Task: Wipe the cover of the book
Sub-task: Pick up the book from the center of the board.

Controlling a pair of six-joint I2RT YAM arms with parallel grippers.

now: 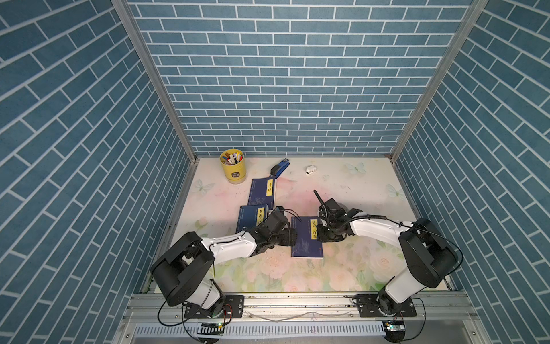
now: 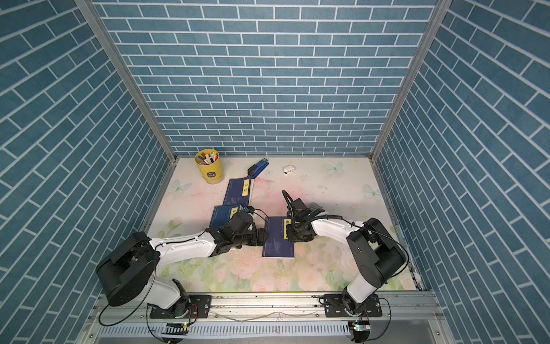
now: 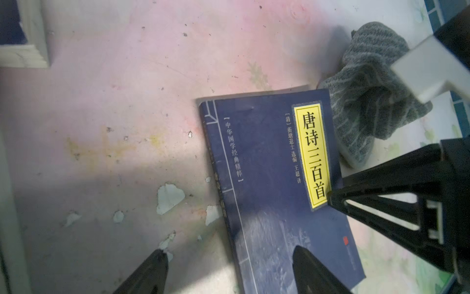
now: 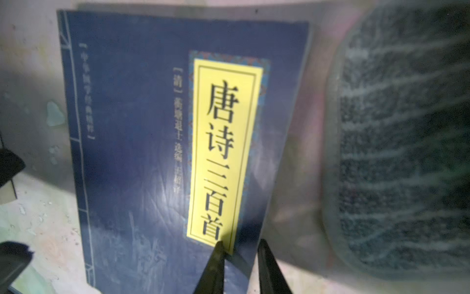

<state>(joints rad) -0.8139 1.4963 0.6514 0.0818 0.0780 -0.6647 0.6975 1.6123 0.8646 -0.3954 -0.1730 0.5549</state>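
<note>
A navy paperback with a yellow title label, the book (image 1: pixel 306 242), is lying flat and closed, cover up, near the middle of the floral tabletop (image 1: pixel 342 268), with an arm reaching in from each side. The left gripper (image 3: pixel 230 250) is sitting at the spine edge with its fingers spread wide, one tip over the bare table and the other over the cover. The right gripper (image 4: pixel 241 247) is poised at the opposite long edge, by the lower end of the yellow label. Its fingers are standing only narrowly apart with the cover's edge running between them, and whether they are pinching it cannot be told. A grey striped cloth (image 3: pixel 368 101) is lying crumpled on the table just beside the book's far right corner, clear of both sets of fingers. Two more navy books (image 1: pixel 262 192), a yellow pen cup (image 1: pixel 233 169) and a blue stapler (image 1: pixel 279 167) are sitting toward the back left.
</note>
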